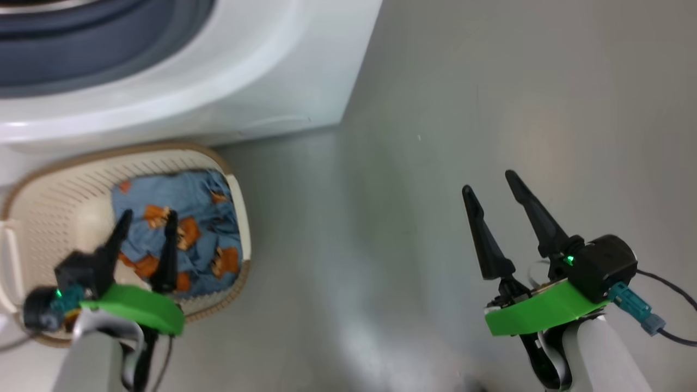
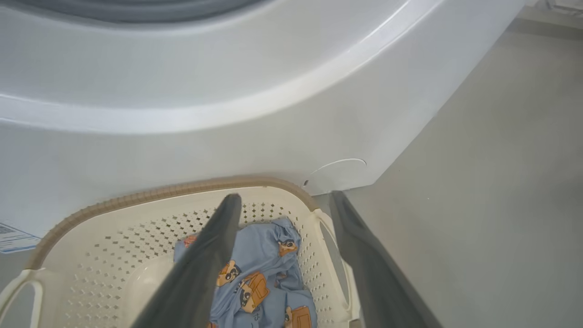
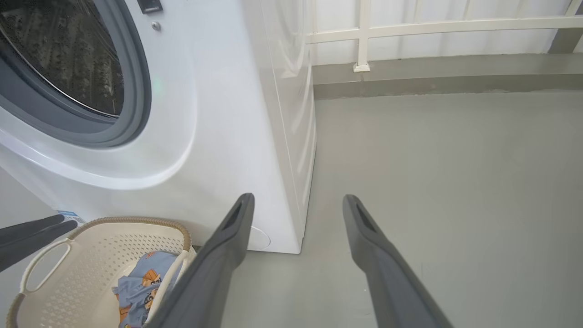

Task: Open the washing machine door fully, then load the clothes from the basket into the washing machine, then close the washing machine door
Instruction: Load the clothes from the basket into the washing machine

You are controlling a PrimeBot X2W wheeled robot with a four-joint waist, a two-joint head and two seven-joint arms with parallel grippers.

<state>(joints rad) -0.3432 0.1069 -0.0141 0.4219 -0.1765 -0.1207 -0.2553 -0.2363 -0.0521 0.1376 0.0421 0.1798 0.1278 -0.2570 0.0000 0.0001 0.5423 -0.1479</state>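
Clothes [image 1: 197,197] sitting in the basket [image 1: 60,206], both arms with jaws wide open!

The left gripper [image 1: 150,213] hangs right over the basket, jaws spread and empty, above the blue clothes bunched at its right side. The basket is down on the floor [image 1: 435,120], tight against the front of the washing machine [image 1: 256,81], steel drum [image 3: 68,59] in plain sight. Off to the right, the right gripper [image 1: 488,181] hovers above bare floor, well apart from the basket, holding nothing.
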